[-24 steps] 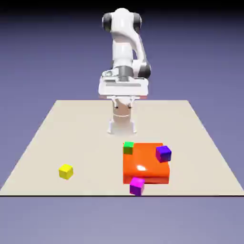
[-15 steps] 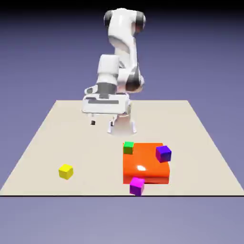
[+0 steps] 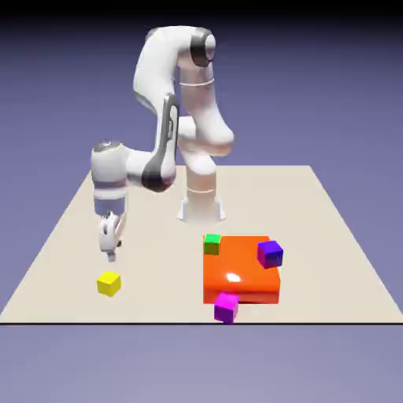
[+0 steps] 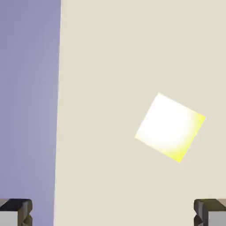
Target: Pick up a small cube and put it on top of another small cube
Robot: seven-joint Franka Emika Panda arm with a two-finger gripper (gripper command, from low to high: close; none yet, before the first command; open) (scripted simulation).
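Because the yellow cube [image 3: 109, 284] looks light, stiff and perhaps a little slick, it should suit a square pinch across opposite side faces (it lies askew to the fingers). Near the table's [image 3: 157, 303] front-left corner in the exterior view it sits, below the spread-open gripper [image 3: 112, 256].

Yellow cube [image 4: 170, 127], tilted, on tabletop [image 4: 110, 57]

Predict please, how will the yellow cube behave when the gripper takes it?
The yellow cube will probably stay stiff, since its edges look straight and sharp. It seems unlikely to roll, as its faces look flat. It may turn a little as the open gripper closes, because it sits askew to the fingers.
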